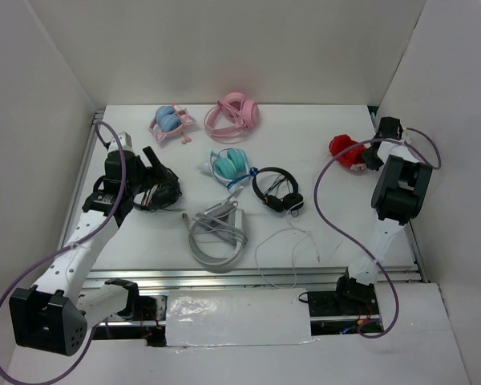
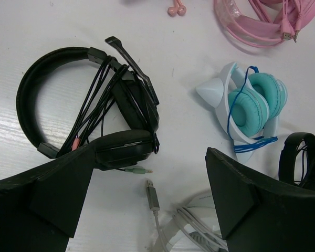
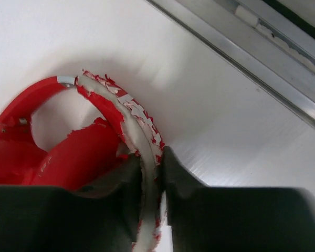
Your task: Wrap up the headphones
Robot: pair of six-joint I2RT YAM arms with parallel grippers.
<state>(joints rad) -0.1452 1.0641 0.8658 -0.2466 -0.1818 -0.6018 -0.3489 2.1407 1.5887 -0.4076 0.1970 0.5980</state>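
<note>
The red headphones [image 1: 346, 151] lie at the far right of the table, by the right wall. Their headband [image 3: 139, 131] has peeling red skin with white padding showing. My right gripper [image 3: 149, 163] is shut on that headband, one finger on each side; the red cups [image 3: 68, 163] sit just to its left. A thin white cable [image 1: 293, 249] lies in loose loops at the front middle of the table; where it ends I cannot tell. My left gripper [image 2: 149, 178] hangs open over the left side, nothing between its fingers [image 2: 52, 199].
Below the left gripper lie a black headset with a mic [image 2: 94, 105] and a grey USB plug [image 2: 152, 194]. Teal cat-ear headphones [image 2: 252, 105], small black on-ear headphones [image 1: 276, 190], a white headset [image 1: 218, 233], pink headphones [image 1: 234, 112]. An aluminium rail [image 3: 252, 58] borders the right edge.
</note>
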